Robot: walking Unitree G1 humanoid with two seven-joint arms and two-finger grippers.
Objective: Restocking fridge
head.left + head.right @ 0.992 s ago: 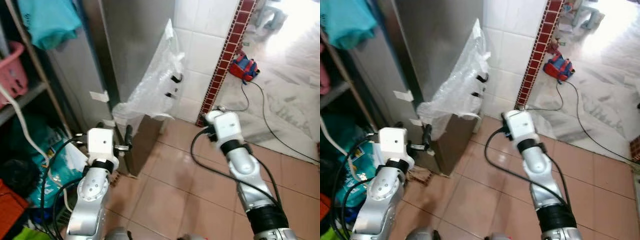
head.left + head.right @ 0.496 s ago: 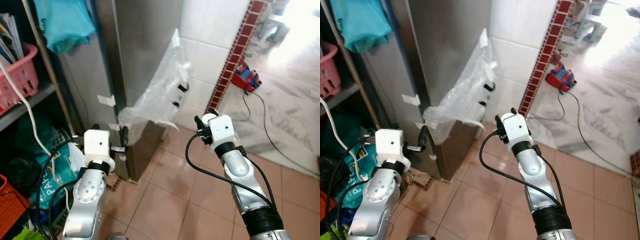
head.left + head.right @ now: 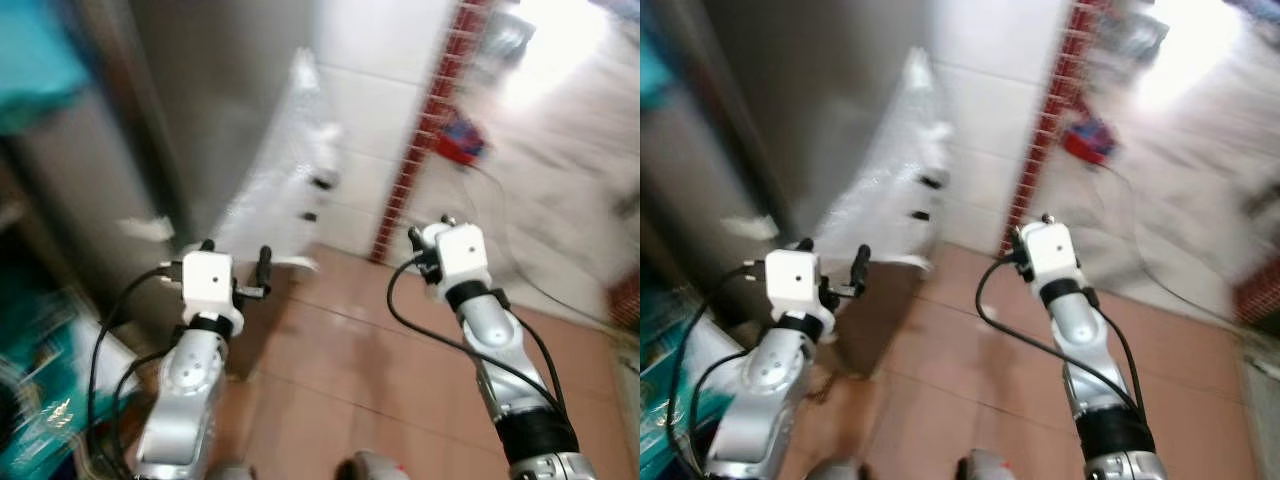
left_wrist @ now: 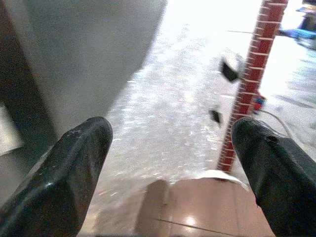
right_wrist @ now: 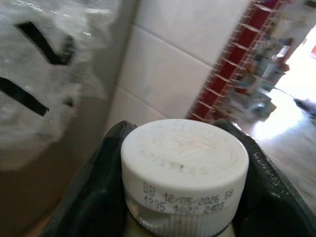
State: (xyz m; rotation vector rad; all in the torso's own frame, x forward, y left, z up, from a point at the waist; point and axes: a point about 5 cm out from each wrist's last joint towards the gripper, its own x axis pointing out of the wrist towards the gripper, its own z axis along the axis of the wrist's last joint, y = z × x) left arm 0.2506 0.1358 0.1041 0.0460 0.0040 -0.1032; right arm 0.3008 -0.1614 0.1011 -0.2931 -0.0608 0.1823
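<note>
Cap first: a white ribbed plastic screw cap (image 5: 184,170) with a printed date code sits clamped between the right gripper's (image 5: 177,197) two black fingers. The container below the cap is hidden, so its contents cannot be told. It is probably a rigid bottle, smooth and liable to slip, best held at the neck under the cap as it is now. In the head views this gripper is raised over the terracotta tile floor (image 3: 350,370), to the right of the tall grey steel fridge (image 3: 215,90). The left gripper (image 4: 173,163) is spread wide and holds nothing, pointing at the fridge's near corner. A crumpled clear plastic sheet (image 3: 285,185) with black tape marks hangs against the fridge's side. Beyond the fridge stand a white tiled wall (image 3: 375,90) and a red brick-pattern strip (image 3: 425,130).
</note>
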